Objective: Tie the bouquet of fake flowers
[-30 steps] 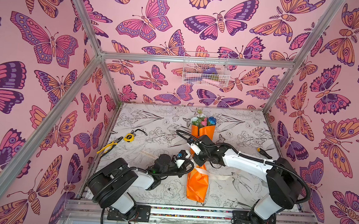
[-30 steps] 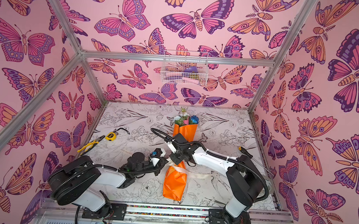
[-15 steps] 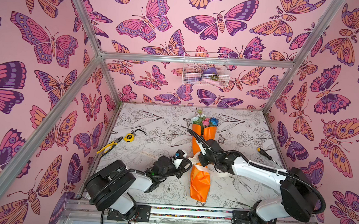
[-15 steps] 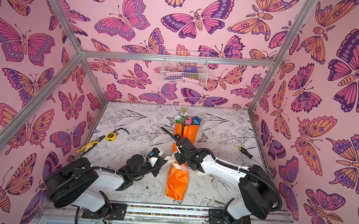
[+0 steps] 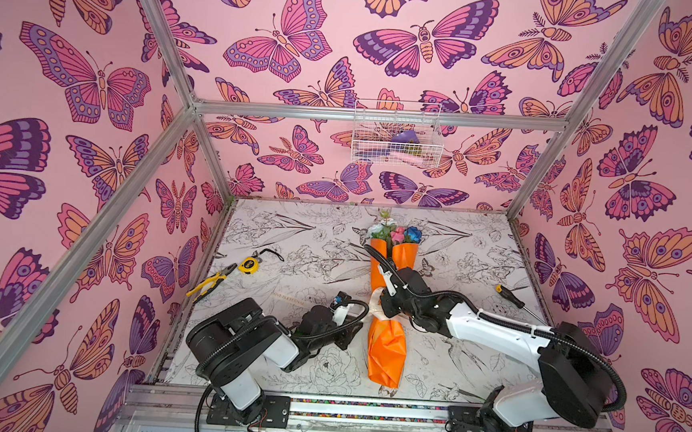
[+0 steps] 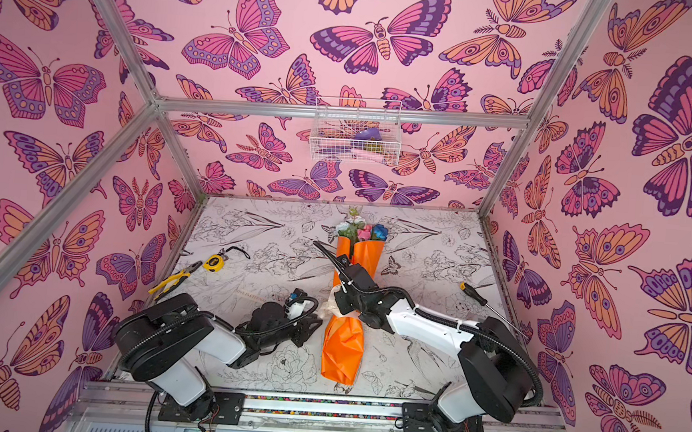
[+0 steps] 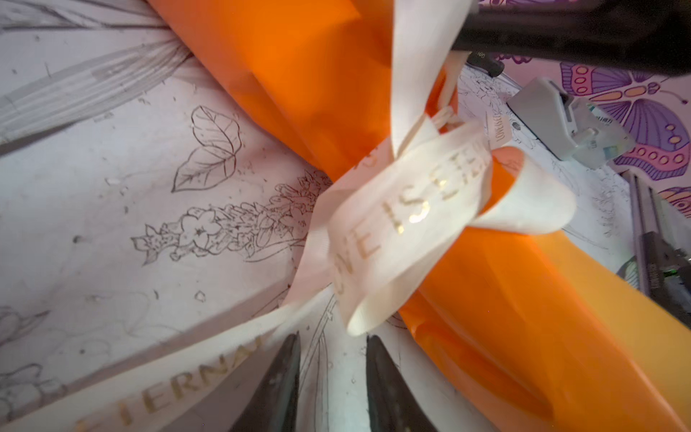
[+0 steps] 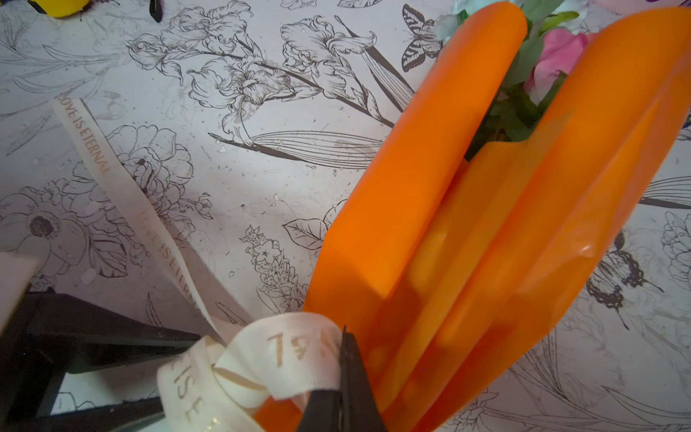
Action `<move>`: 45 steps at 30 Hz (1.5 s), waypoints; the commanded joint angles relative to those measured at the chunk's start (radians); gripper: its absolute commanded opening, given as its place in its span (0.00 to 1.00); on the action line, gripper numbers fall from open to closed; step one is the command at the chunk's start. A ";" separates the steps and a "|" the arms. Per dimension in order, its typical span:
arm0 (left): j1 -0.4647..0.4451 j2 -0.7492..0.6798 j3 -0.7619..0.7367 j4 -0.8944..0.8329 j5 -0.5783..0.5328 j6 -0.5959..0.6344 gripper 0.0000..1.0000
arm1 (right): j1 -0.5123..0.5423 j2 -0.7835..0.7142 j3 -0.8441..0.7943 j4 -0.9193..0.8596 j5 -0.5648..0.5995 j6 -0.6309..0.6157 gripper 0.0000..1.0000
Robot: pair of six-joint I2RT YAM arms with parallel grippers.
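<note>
Floral table [image 5: 479,251]; left gripper [image 7: 334,338] now apart, right gripper [image 8: 346,340] still tight on ribbon [image 7: 407,217]

A cream ribbon [image 5: 288,300] trails across the floral mat [image 5: 471,255], pliers [image 5: 211,282] lie beside a tape measure [image 5: 248,265], a screwdriver [image 5: 510,296] well apart.

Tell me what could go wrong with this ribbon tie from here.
1. The left gripper is open and empty, with the ribbon tail lying loose beside it. A pull from one side alone may undo the slack loops instead of tightening them.
2. The right gripper is shut on the ribbon right against the bouquet. Pulling could drag it or crumple its wrap.
</note>
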 commanded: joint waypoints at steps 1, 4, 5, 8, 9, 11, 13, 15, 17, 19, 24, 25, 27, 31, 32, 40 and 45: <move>-0.005 -0.035 -0.015 0.000 0.016 -0.040 0.50 | 0.001 0.012 -0.012 0.034 -0.011 0.017 0.05; -0.005 -0.100 -0.021 -0.030 0.017 -0.043 0.54 | 0.001 0.008 -0.016 0.035 -0.015 0.015 0.06; -0.005 -0.127 -0.025 -0.041 0.016 -0.043 0.54 | 0.002 0.008 -0.016 0.033 -0.013 0.015 0.06; -0.005 -0.240 -0.039 -0.101 0.003 -0.051 0.56 | 0.001 0.008 -0.017 0.034 -0.016 0.015 0.06; -0.006 -0.291 -0.040 -0.138 -0.009 -0.051 0.56 | 0.002 0.010 -0.017 0.034 -0.016 0.016 0.06; -0.006 -0.388 -0.043 -0.216 -0.031 -0.037 0.59 | 0.002 0.011 -0.018 0.035 -0.018 0.014 0.06; -0.006 -0.490 -0.038 -0.321 -0.077 -0.020 0.71 | 0.002 0.012 -0.019 0.034 -0.017 0.015 0.06; -0.005 -0.575 -0.014 -0.411 -0.123 0.005 0.77 | 0.002 0.012 -0.021 0.034 -0.016 0.014 0.06; -0.004 -0.629 0.043 -0.525 -0.147 0.047 0.79 | 0.002 0.010 -0.022 0.033 -0.016 0.016 0.06; 0.002 -0.640 0.120 -0.612 -0.153 0.089 0.82 | 0.002 0.008 -0.023 0.034 -0.020 0.014 0.06; 0.073 -0.508 0.221 -0.632 -0.034 0.131 0.83 | 0.002 0.010 -0.021 0.035 -0.023 0.011 0.06; 0.088 -0.477 0.243 -0.624 -0.010 0.120 0.82 | 0.003 0.011 -0.021 0.036 -0.026 0.013 0.06; 0.123 -0.393 0.293 -0.606 0.048 0.079 0.81 | 0.003 0.012 -0.019 0.034 -0.033 0.015 0.06; 0.149 -0.255 0.313 -0.484 0.167 0.040 0.80 | 0.002 0.006 -0.021 0.027 -0.029 0.016 0.06; 0.150 -0.230 0.317 -0.470 0.185 0.041 0.80 | 0.002 0.004 -0.023 0.028 -0.028 0.017 0.06; 0.153 -0.100 0.334 -0.350 0.316 0.058 0.79 | 0.005 0.005 -0.023 0.027 -0.036 0.021 0.06; 0.153 -0.017 0.366 -0.312 0.316 0.056 0.70 | 0.005 0.008 -0.020 0.024 -0.051 0.019 0.07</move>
